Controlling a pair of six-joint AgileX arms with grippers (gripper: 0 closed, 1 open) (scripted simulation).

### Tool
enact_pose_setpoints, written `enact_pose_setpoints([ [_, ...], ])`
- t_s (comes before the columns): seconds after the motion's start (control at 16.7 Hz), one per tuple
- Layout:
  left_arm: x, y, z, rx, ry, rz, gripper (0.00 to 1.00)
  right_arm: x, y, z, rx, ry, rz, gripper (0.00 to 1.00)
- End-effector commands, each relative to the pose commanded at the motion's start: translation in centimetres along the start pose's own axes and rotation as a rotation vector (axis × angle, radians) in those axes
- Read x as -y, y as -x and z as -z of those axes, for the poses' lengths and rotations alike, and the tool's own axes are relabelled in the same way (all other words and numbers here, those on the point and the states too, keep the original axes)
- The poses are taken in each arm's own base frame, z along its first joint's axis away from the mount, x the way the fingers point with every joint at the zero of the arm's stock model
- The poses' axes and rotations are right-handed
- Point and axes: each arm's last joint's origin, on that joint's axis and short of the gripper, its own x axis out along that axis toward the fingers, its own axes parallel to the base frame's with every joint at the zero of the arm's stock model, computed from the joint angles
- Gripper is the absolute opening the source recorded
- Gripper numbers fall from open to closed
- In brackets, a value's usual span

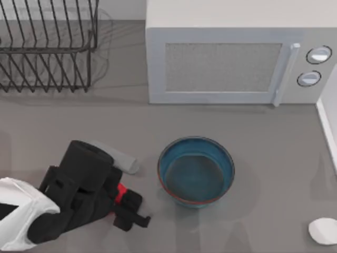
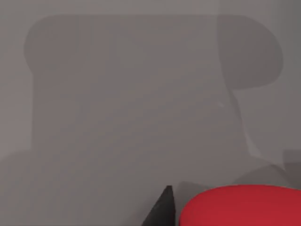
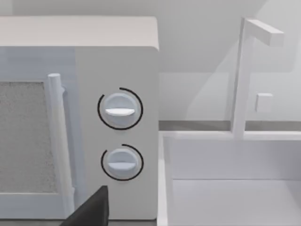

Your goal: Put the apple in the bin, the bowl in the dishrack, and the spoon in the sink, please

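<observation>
The red apple (image 1: 121, 192) sits between the fingers of my left gripper (image 1: 128, 204), which is shut on it at the table's front left. In the left wrist view the apple (image 2: 240, 206) looms close beside one black fingertip (image 2: 162, 214), with grey tabletop beyond. The teal-blue bowl (image 1: 196, 171) stands upright and empty at mid-table, to the right of that gripper. A white spoon (image 1: 323, 231) lies at the front right corner. The black wire dishrack (image 1: 47, 47) stands at the back left. The white sink (image 3: 225, 188) with its tap (image 3: 244, 80) lies next to the microwave. The bin is out of view.
A white microwave (image 1: 226, 52) with two knobs (image 3: 120, 109) stands along the back, door shut. The sink's rim (image 1: 327, 126) runs down the right edge. A pale grey cylinder (image 1: 120, 157) is part of my left arm. A dark part of my right gripper (image 3: 91, 209) faces the microwave.
</observation>
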Motion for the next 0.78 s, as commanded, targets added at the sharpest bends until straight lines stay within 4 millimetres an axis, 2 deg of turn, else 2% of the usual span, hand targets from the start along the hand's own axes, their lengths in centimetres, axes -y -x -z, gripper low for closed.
enact_pose_setpoints([
  [0.18,0.0,0.2,-0.2,0.007,-0.005,-0.009,0.0,0.0,0.0,0.0,0.0,0.0,0.0,1.0],
  [0.3,0.1,0.7,-1.1,0.027,-0.003,-0.007,0.0,0.0,0.0,0.0,0.0,0.0,0.0,1.0],
  [0.48,0.2,2.2,-2.8,0.031,-0.002,-0.007,0.0,0.0,0.0,0.0,0.0,0.0,0.0,1.0],
  [0.78,0.2,5.5,-4.5,-0.039,-0.009,-0.013,0.0,0.0,0.0,0.0,0.0,0.0,0.0,1.0],
])
